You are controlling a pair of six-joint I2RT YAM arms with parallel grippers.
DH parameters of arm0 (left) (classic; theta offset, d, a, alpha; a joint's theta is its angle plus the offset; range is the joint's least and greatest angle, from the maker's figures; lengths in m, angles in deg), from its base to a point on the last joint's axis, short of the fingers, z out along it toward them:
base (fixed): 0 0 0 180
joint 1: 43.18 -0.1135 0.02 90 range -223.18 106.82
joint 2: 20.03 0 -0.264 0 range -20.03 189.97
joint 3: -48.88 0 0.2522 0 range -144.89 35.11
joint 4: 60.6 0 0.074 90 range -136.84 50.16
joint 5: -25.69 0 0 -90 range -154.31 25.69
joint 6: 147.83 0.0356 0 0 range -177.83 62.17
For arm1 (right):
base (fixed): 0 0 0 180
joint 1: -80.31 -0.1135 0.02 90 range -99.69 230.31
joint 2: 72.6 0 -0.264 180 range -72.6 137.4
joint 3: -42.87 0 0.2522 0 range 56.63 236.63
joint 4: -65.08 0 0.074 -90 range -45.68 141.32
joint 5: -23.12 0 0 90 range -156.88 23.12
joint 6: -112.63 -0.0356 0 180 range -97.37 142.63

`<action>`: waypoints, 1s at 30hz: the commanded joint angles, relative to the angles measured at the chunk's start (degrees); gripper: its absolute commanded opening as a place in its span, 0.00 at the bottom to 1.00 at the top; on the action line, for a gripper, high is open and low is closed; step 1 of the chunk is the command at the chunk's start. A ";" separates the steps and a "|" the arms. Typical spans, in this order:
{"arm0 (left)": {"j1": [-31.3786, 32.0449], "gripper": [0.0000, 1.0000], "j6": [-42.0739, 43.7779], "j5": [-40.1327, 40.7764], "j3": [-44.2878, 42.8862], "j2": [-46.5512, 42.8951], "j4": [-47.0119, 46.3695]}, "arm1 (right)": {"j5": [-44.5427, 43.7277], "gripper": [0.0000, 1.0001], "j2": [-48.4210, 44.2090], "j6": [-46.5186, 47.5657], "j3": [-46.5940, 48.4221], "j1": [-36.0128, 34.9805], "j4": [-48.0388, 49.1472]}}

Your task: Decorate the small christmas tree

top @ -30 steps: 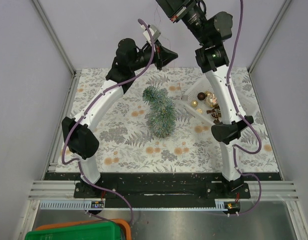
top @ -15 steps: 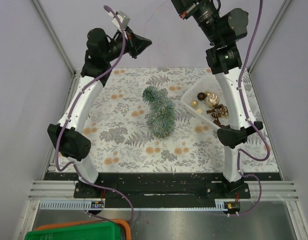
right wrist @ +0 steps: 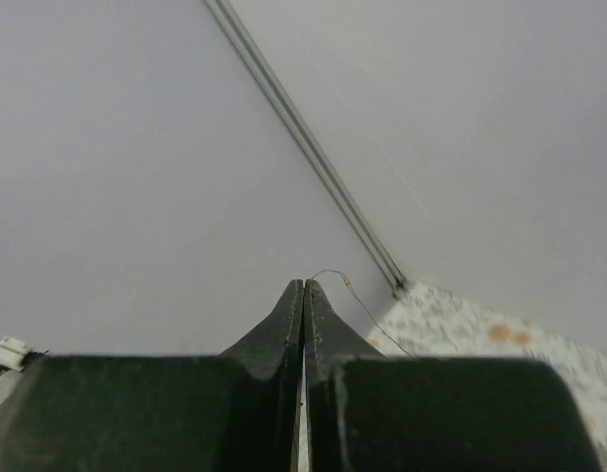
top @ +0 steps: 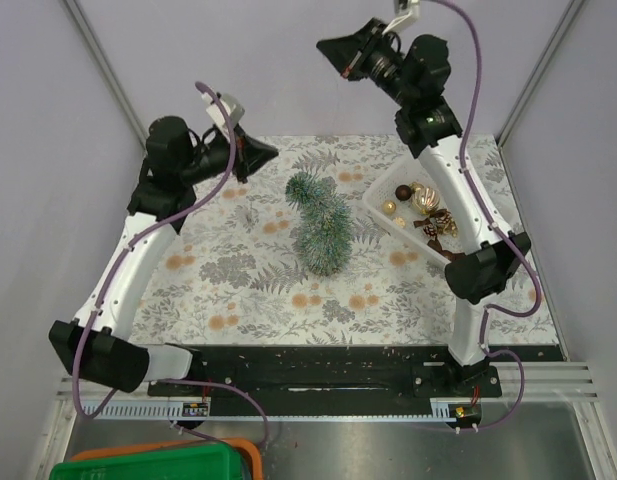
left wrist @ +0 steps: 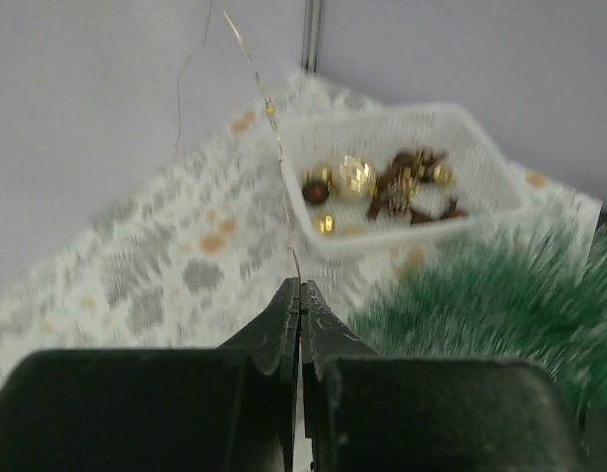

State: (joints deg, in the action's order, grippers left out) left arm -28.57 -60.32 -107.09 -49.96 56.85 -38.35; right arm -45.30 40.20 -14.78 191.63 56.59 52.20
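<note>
The small christmas tree [top: 321, 222], a frosted green bottle-brush cone, is on the fern-print cloth in the middle; in the left wrist view [left wrist: 480, 295] it is a green blur at the right. My left gripper [top: 270, 152] is well above the cloth, left of the tree top, shut on a thin light wire [left wrist: 270, 110] that runs up from its tips. My right gripper [top: 326, 47] is high by the back wall, shut on the same kind of thin wire [right wrist: 345, 279]. The wire is hardly visible in the top view.
A white mesh basket [top: 388, 225] with gold and brown baubles [top: 423, 198] stands right of the tree; it also shows in the left wrist view [left wrist: 401, 236]. Grey walls close in the back and sides. A green bin [top: 148, 465] sits below the near edge.
My left arm has swung left and come down toward the cloth. My right gripper has come down into view by the back wall. The tree and basket have not moved.
</note>
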 commanded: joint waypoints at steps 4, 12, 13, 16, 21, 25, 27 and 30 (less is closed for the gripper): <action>-0.20 0.00 11.35 11.04 20.37 -8.06 5.92 | -0.57 0.00 -8.28 8.57 -20.28 -0.09 1.31; -0.20 0.26 10.57 17.03 25.58 -9.65 6.89 | -4.27 0.00 -9.87 12.97 -25.93 0.35 0.96; -0.20 0.36 10.13 17.38 25.49 -9.82 6.98 | -4.53 0.00 -9.52 12.97 -25.84 0.52 0.96; -0.20 0.64 9.43 19.22 25.14 -10.52 7.07 | -5.32 0.00 -8.12 13.06 -24.96 1.66 0.87; -0.46 0.83 9.25 21.42 24.87 -12.10 7.94 | -6.64 0.00 -5.39 12.97 -23.82 3.94 0.35; -0.99 0.88 8.72 21.34 24.00 -13.77 10.48 | -9.62 0.00 -5.39 14.02 -25.57 6.32 -0.27; -1.08 0.89 8.81 20.64 23.65 -14.92 11.98 | -11.73 0.00 -6.79 15.60 -27.76 7.55 -0.53; -1.08 0.90 9.16 19.85 22.42 -16.15 14.79 | -14.19 0.00 -10.39 17.36 -32.68 9.22 -0.01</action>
State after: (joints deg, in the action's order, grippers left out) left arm -29.33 -51.00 -87.18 -24.37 43.61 -25.98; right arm -54.44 35.10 -1.03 163.37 63.86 50.93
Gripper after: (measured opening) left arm 0.898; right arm 0.018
